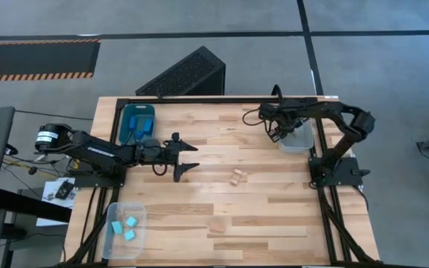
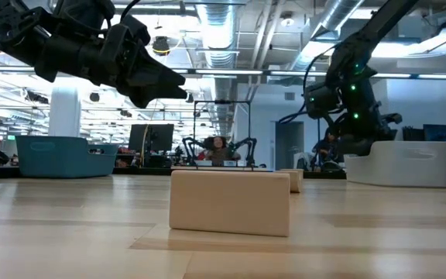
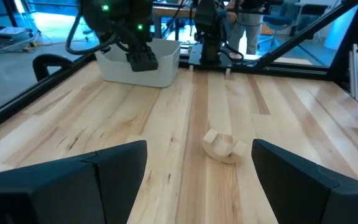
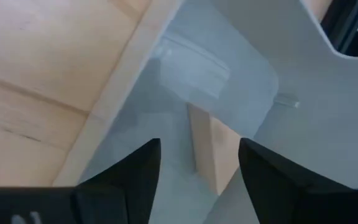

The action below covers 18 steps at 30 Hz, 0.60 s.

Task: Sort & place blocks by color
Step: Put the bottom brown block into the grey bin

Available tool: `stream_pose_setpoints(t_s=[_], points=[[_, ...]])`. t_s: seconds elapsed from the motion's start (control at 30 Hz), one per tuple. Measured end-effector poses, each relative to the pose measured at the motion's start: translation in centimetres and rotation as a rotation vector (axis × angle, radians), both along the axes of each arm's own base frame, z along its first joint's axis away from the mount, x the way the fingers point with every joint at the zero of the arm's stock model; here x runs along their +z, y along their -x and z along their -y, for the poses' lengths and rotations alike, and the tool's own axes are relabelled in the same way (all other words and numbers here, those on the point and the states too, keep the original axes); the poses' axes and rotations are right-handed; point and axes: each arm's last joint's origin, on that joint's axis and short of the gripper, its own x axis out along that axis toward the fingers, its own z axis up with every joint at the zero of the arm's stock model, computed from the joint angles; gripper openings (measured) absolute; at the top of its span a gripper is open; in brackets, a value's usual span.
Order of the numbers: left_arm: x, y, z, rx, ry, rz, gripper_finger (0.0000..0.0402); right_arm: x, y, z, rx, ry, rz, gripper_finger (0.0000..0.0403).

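A: Where is the right hand [image 1: 276, 135] working?

B: It is hanging over the clear plastic bin [image 1: 302, 141] at the far right edge of the light wooden table [image 1: 274, 208], fingers standing apart. In the right wrist view a tan wooden triangular block [image 4: 209, 154] is lying inside that bin, just beyond the fingertips and free of them.

A: And the left hand [image 1: 188, 158]?

B: It is hovering above the table's middle left, fingers spread wide and gripping nothing. A tan arch-shaped wooden block [image 1: 237, 177] is lying ahead of it at the table's centre, and a tan flat wooden block [image 1: 218, 225] nearer the front edge.

A: The other containers?

B: Light cyan blocks [image 1: 125, 227] are sitting in the clear bin at front left [image 1: 113, 247]; a teal bin [image 1: 138, 122] is standing at far left.
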Motion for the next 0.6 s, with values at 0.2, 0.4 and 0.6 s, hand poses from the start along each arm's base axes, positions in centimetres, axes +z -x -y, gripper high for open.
stream_pose_setpoints(t_s=[0.2, 0.4, 0.6], points=[[0.0, 0.0, 0.0, -0.021, 0.005, -0.003, 0.0279, 1.2, -0.1, -0.4, 0.027, 0.045, 0.05, 0.0245], [0.0, 0.0, 0.0, -0.015, 0.023, -0.003, 0.0279, 5.6, -0.1, -3.2, 0.115, 0.148, 0.222, 0.0244], [0.2, -0.1, 0.2, -0.011, 0.056, 0.028, 0.0279, 8.6, -1.1, -9.6, 0.265, 0.154, 0.459, 0.0244]])
